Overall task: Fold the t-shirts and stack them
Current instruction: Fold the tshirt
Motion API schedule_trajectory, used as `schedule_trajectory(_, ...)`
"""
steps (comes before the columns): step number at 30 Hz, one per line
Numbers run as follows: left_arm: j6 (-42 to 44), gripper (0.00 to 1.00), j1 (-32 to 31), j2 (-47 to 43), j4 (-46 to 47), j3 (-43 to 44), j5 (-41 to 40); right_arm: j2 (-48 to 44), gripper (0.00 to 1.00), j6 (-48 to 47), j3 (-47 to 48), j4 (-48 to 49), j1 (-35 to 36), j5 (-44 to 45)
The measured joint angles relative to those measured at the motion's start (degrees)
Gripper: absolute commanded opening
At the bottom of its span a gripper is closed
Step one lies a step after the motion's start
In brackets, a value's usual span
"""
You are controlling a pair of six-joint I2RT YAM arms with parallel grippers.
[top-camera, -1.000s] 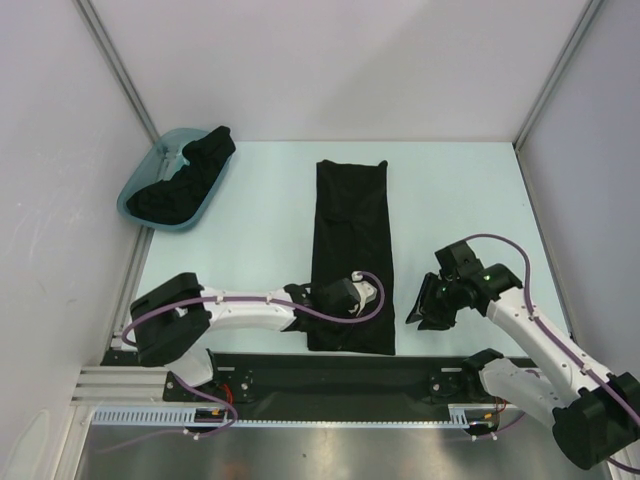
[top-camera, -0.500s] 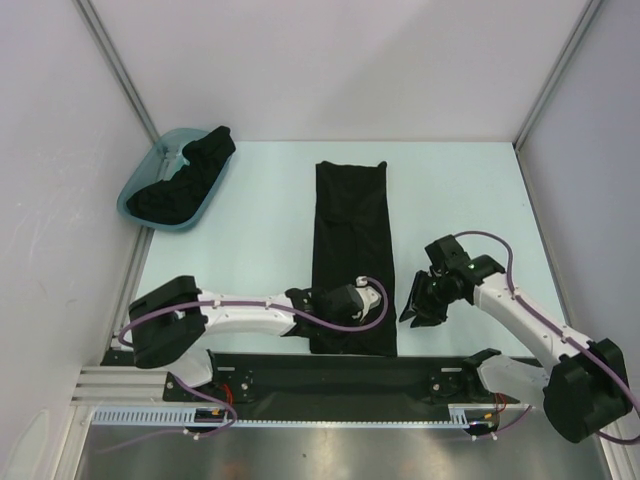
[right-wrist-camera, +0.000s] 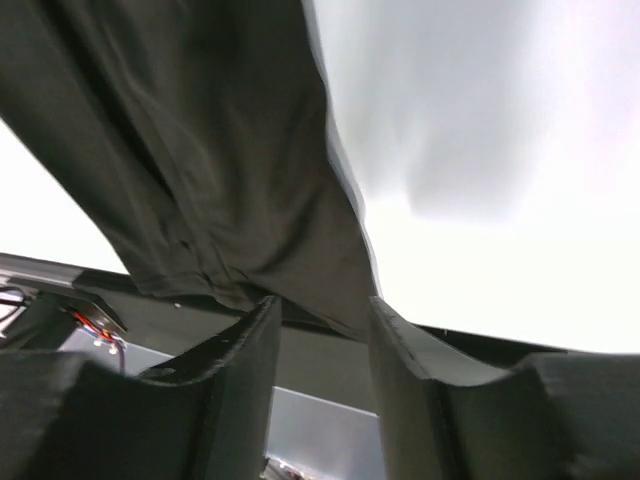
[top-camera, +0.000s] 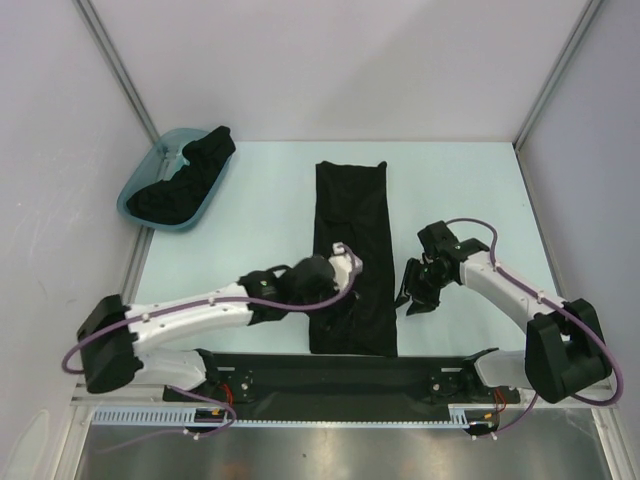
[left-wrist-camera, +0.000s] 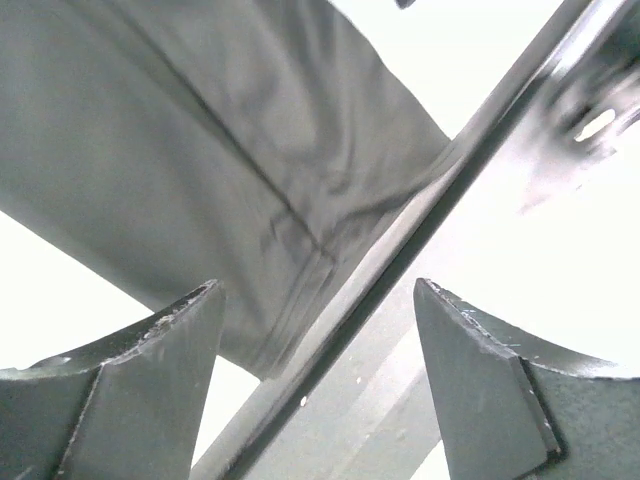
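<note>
The folded t-shirt (top-camera: 350,215) lies as a long black strip down the middle of the table (top-camera: 260,200). The left gripper (left-wrist-camera: 315,287) hangs over its near half, jaws spread wide with nothing between them. The right gripper (top-camera: 412,298) sits just beside the strip's right edge toward the near end, its jaws a little apart and gripping nothing. The left arm stretches low from its base out to the right, while the right arm reaches inward to the left, its wrist tipped down toward the cloth.
</note>
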Motion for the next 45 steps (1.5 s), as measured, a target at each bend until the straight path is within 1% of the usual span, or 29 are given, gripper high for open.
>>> schedule_trajectory(4, 0.5, 0.78, 6.9, -7.5, 0.2, 0.5, 5.0, 0.6, 0.6, -1.3, 0.5, 0.9, -0.7, -0.3)
schedule_trajectory(5, 0.3, 0.78, 9.5, -9.1, 0.3, 0.3, 6.5, 0.6, 0.62, -1.7, 0.4, 0.9, -0.8, -0.5)
schedule_trajectory(6, 0.0, 0.78, 12.3, -10.6, 0.5, -0.2, 8.3, 0.6, 0.66, -2.1, 0.2, 1.1, -0.9, -0.9)
schedule_trajectory(9, -1.6, 0.8, 21.2, -14.6, -0.2, -3.0, 12.0, 0.7, 0.7, -3.3, -1.3, 1.9, -0.9, -2.7)
schedule_trajectory(10, -2.3, 0.8, 23.2, -15.3, -1.0, -4.1, 12.3, 0.8, 0.7, -3.7, -2.0, 2.1, -0.8, -3.3)
schedule_trajectory(13, -5.3, 0.79, 26.7, -16.0, -2.2, -8.0, 14.2, 0.9, 0.69, -4.5, -4.0, 2.7, -0.5, -4.7)
schedule_trajectory(18, -12.2, 0.74, 33.1, -16.1, -2.4, -19.3, 20.2, 0.9, 0.62, -4.7, -8.7, 5.6, 0.3, -7.6)
schedule_trajectory(22, -15.4, 0.71, 34.7, -15.5, -1.9, -23.2, 23.3, 0.9, 0.58, -3.8, -12.3, 7.4, 2.1, -9.1)
schedule_trajectory(24, -16.7, 0.65, 34.8, -14.7, -0.5, -23.7, 24.7, 0.9, 0.56, -3.4, -13.0, 7.9, 3.1, -9.5)
schedule_trajectory(26, -17.9, 0.65, 34.9, -13.8, 1.0, -23.8, 25.8, 0.8, 0.56, -2.9, -13.0, 8.6, 3.8, -9.6)
schedule_trajectory(30, -20.8, 0.71, 35.0, -14.6, 4.4, -25.0, 26.5, -0.2, 0.57, -2.1, -13.0, 9.4, 3.9, -9.6)
schedule_trajectory(32, -21.9, 0.71, 35.0, -14.8, 5.0, -25.3, 26.9, -1.0, 0.57, -1.8, -13.3, 9.8, 3.9, -9.6)
schedule_trajectory(36, -23.3, 0.69, 35.0, -13.7, 6.2, -25.5, 27.6, -1.8, 0.57, -1.2, -14.9, 10.4, 3.9, -9.6)
schedule_trajectory(40, -24.8, 0.66, 34.8, -10.0, 7.7, -26.3, 28.9, -1.7, 0.55, -1.0, -15.7, 10.9, 3.9, -9.6)
schedule_trajectory(45, -25.6, 0.61, 32.5, -5.2, 8.0, -26.6, 29.5, -1.1, 0.48, -0.8, -16.0, 12.3, 3.9, -10.3)
